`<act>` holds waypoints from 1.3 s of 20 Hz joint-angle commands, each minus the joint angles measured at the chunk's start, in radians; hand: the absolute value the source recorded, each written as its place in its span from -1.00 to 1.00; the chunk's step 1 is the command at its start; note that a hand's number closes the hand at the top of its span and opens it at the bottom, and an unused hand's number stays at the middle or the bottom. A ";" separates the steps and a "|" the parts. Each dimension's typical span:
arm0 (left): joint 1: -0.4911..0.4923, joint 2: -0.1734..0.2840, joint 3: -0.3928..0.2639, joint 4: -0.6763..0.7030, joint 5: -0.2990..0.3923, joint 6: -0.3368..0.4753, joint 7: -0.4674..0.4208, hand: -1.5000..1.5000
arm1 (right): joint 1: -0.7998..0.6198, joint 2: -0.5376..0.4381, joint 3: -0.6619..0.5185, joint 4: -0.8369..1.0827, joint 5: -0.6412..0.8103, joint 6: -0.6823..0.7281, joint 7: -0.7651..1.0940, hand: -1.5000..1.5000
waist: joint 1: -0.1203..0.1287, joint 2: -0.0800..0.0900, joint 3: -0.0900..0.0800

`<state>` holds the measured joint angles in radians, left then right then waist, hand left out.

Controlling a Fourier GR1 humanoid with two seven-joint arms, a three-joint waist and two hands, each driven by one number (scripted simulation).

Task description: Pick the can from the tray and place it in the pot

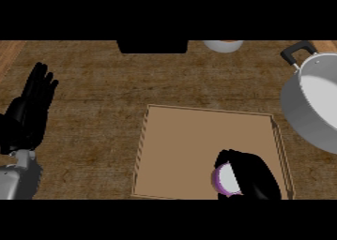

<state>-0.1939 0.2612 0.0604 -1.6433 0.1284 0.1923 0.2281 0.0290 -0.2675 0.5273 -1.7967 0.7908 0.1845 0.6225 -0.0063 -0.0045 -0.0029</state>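
Brown tabletop (95,93), tray (191,140) centre. Right robot hand (252,177) curled round purple-rimmed can (225,179) at tray's lower right. Left robot hand (31,110) open, resting far left. Lift straight clear of tray wall, then swing toward pot (316,103), upper right.

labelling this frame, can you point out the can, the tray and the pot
can (224,179): head view, its white top showing beside the right hand (252,176)
tray (198,140): head view, bare floor
pot (302,115): head view, grey outer wall
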 commanded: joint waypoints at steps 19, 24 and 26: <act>0.080 0.010 0.041 -0.028 0.011 -0.015 -0.017 0.00 | 0.501 -0.400 -0.242 -0.665 -0.224 -0.395 -0.625 1.00 | -0.044 -0.005 0.005; 0.014 0.002 0.047 0.031 0.020 -0.022 -0.037 0.00 | 0.477 -0.387 -0.459 -0.636 -0.415 -0.390 -0.640 1.00 | -0.033 0.005 0.003; 0.023 0.007 0.045 0.037 0.012 -0.030 -0.041 0.00 | 0.495 -0.402 -0.546 -0.632 -0.496 -0.370 -0.673 1.00 | -0.031 0.003 0.003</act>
<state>-0.1446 0.2649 0.0966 -1.6475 0.1365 0.1758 0.2043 0.4903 -0.6572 0.1427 -2.3287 0.5186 -0.2079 -0.0529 -0.0409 -0.0048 0.0014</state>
